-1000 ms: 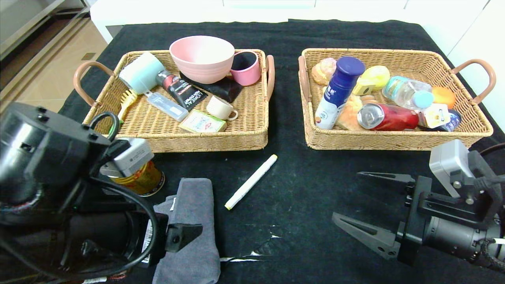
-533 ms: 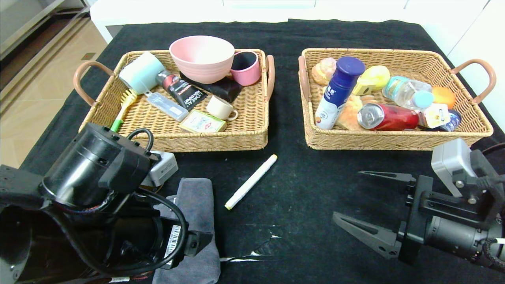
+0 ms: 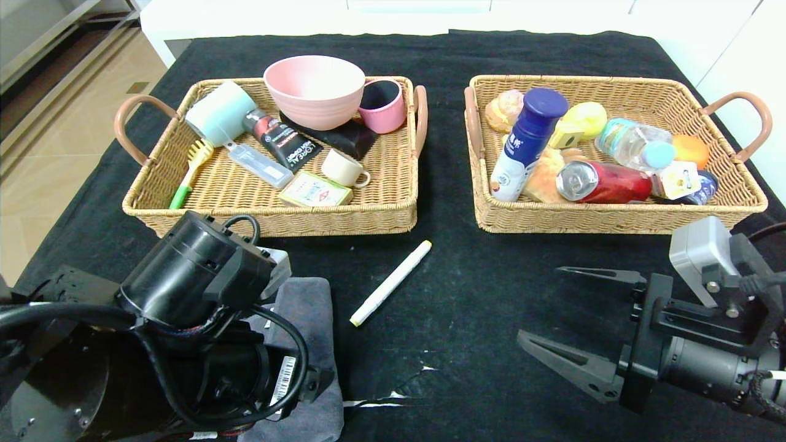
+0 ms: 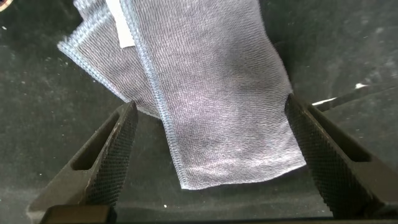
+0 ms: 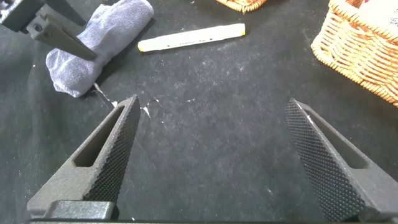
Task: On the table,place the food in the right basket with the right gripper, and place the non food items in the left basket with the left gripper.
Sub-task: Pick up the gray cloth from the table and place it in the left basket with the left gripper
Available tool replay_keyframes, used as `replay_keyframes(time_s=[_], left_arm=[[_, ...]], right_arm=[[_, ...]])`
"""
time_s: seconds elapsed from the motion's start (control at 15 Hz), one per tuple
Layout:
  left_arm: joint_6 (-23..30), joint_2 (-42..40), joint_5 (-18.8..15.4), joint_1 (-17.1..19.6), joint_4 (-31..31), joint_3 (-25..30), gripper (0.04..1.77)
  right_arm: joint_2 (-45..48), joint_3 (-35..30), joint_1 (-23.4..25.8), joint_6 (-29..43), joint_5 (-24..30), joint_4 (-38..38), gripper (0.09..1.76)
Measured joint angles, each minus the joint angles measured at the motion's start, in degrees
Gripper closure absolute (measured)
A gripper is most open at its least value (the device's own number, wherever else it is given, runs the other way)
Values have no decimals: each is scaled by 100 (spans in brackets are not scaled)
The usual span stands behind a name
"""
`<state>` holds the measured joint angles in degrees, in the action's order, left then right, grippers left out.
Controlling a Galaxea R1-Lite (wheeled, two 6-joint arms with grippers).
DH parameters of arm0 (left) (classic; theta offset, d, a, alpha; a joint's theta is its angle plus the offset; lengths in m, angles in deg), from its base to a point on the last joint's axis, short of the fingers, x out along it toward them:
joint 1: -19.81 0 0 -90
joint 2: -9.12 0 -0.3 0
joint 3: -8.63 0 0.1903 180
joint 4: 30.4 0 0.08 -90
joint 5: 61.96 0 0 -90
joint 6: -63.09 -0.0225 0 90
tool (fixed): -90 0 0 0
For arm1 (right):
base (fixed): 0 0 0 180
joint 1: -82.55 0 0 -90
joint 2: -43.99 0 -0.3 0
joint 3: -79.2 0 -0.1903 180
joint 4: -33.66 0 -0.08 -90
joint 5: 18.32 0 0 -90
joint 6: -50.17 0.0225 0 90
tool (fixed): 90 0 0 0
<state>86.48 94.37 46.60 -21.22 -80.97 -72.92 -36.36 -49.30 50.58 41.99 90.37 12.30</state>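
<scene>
A folded grey cloth (image 3: 307, 307) lies on the black table at the front left. My left gripper (image 4: 210, 102) is open just above it, with one finger on either side of the cloth's (image 4: 205, 62) near end, not touching it. In the head view the left arm covers most of that gripper. A white marker (image 3: 390, 282) lies in the middle of the table and also shows in the right wrist view (image 5: 193, 37). My right gripper (image 3: 541, 302) is open and empty over bare table at the front right, also seen in its own wrist view (image 5: 212, 101).
The left basket (image 3: 270, 224) holds a pink bowl (image 3: 314, 89), cups, a tube and a brush. The right basket (image 3: 614, 224) holds a blue bottle (image 3: 528, 141), a red can (image 3: 605, 182), bread and other food. White scuffs (image 3: 393, 393) mark the tablecloth near the front.
My left arm has moved down over the grey cloth and now hides the gold can that showed beside it a second ago. The right arm has not moved.
</scene>
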Motion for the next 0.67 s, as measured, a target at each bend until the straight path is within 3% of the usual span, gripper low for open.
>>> replay_keyframes(time_s=[0.53,0.67], left_arm=[[-11,155,11,9,610,284,9],[-13,162,12,9,606,290,41]], right_arm=[[-20,-2,4,6,0,-2,15],[-33,0,9,2,-1,0,15]])
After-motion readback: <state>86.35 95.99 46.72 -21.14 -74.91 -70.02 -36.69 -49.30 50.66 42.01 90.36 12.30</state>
